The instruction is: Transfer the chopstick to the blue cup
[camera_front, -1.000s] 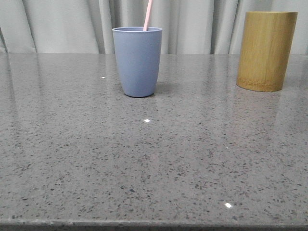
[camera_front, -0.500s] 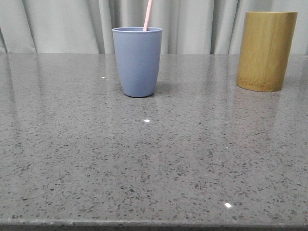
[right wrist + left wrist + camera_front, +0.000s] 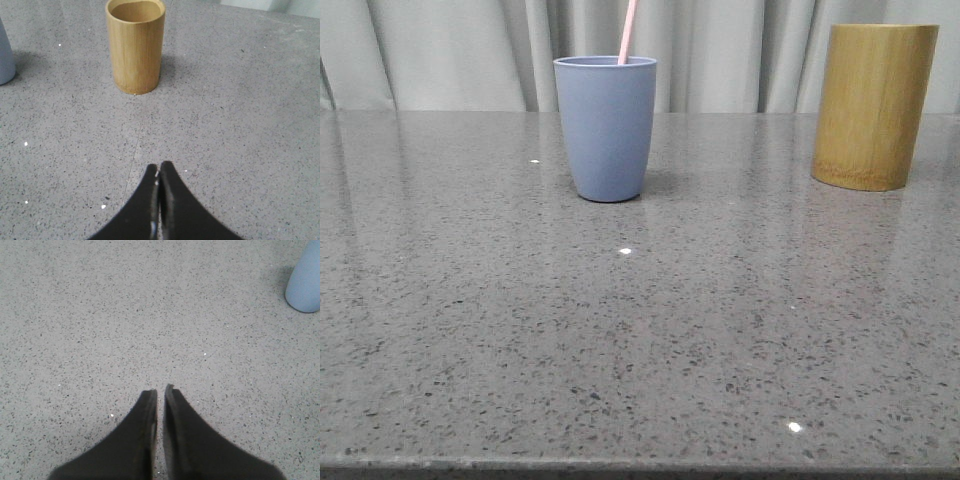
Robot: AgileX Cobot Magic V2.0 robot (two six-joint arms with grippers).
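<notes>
The blue cup (image 3: 606, 126) stands upright at the back middle of the grey table. A pale pink chopstick (image 3: 628, 31) rises out of it, leaning right; only its upper end shows. The cup's base shows in the left wrist view (image 3: 305, 282) and its edge in the right wrist view (image 3: 5, 55). My left gripper (image 3: 160, 389) is shut and empty, over bare table away from the cup. My right gripper (image 3: 159, 167) is shut and empty, a short way in front of the bamboo holder (image 3: 135, 45). Neither gripper shows in the front view.
The tall yellow-brown bamboo holder (image 3: 873, 105) stands at the back right; its inside looks empty in the right wrist view. A grey curtain (image 3: 460, 50) hangs behind the speckled table (image 3: 640, 340), whose front edge runs along the bottom of the front view.
</notes>
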